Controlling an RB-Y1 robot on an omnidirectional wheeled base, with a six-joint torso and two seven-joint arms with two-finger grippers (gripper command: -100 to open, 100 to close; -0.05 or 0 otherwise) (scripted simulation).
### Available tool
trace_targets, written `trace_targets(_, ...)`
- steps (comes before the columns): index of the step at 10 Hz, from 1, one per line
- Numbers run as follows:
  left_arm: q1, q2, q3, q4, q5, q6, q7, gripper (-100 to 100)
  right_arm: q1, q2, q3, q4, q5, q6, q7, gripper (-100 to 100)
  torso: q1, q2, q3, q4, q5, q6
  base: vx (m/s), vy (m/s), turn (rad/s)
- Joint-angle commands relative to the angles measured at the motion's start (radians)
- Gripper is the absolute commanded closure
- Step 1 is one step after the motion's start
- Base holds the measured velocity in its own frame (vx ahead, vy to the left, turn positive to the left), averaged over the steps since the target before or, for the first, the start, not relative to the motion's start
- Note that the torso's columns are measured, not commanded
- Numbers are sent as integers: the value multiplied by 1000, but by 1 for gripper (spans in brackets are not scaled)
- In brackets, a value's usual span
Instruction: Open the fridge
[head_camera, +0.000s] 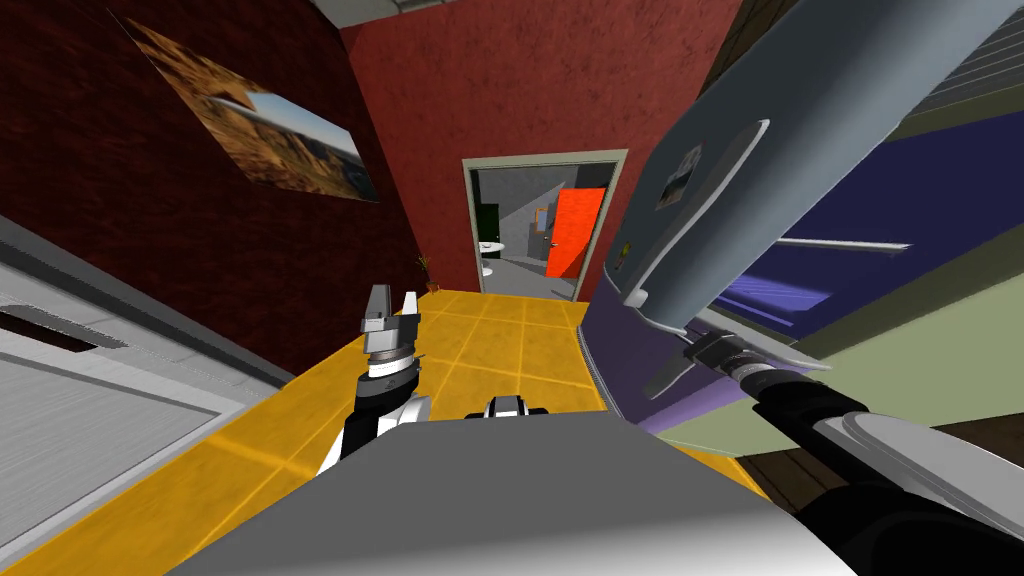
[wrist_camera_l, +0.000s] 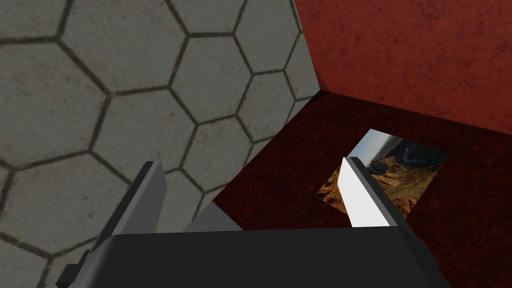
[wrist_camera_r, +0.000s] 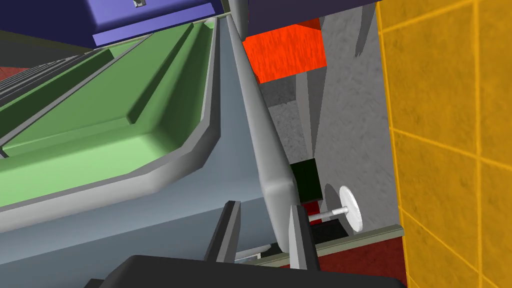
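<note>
2 right claw (wrist_camera_r: 265, 206) fingers (wrist_camera_r: 301, 237) near fridge handle (wrist_camera_r: 252, 115); green shelf (wrist_camera_r: 100, 130) beside.

Even, bright render; head view rolled, walls splaying outward.

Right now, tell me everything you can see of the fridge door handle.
The handle is a long, flattened, light grey bar with rounded ends, smooth and plain. It runs lengthwise along the grey-blue fridge door, near its edge. The right pincer is near the handle's rounded end. Nothing grips it.
</note>
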Motion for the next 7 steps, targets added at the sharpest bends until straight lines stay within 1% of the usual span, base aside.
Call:
trace_targets(1,0,0,0,0,0,0,0,0,-5,-20,-23,24,-8,37,-9,100,2,1,0,0,1,0,146,319,-15)
trace_targets(3,0,0,0,0,0,0,0,0,9,-27,-41,58,-18,63,-18,100,4,5,3,1,2,2,197,288,-39)
trace_targets(4,0,0,0,0,0,0,0,0,9,-27,-41,58,-18,63,-18,100,3,6,3,2,3,4,157,261,-29)
trace_targets(5,0,0,0,0,0,0,0,0,27,-10,-27,46,-15,55,-17,100,4,10,6,3,3,4,54,121,-18)
trace_targets(6,0,0,0,0,0,0,0,0,38,-23,-48,54,-22,61,-23,-100,-4,16,10,3,-2,7,136,88,-16)
trace_targets(7,0,0,0,0,0,0,0,0,42,-29,-58,56,-25,64,-26,-100,-5,13,10,0,-8,10,202,127,-37)
